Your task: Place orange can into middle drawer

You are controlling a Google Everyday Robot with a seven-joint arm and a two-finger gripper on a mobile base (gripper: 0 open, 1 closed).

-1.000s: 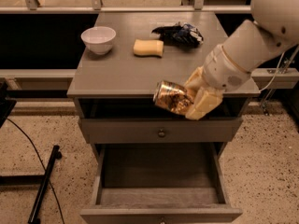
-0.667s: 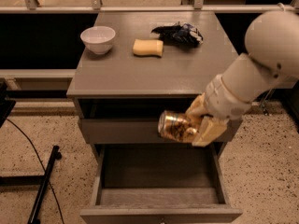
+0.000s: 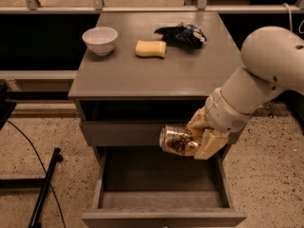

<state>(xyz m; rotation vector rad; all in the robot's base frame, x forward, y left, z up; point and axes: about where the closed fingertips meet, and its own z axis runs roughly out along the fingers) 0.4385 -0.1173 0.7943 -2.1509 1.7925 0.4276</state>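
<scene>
Your gripper (image 3: 198, 139) grips the orange can (image 3: 176, 139), which lies on its side in the air above the open middle drawer (image 3: 161, 178), just in front of the shut drawer front (image 3: 118, 133). The white bowl (image 3: 100, 40), yellow sponge (image 3: 150, 48) and dark bag (image 3: 183, 33) sit well back on the cabinet top (image 3: 156, 77).

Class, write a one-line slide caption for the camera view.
The gripper holds the orange can on its side over the open middle drawer.
</scene>
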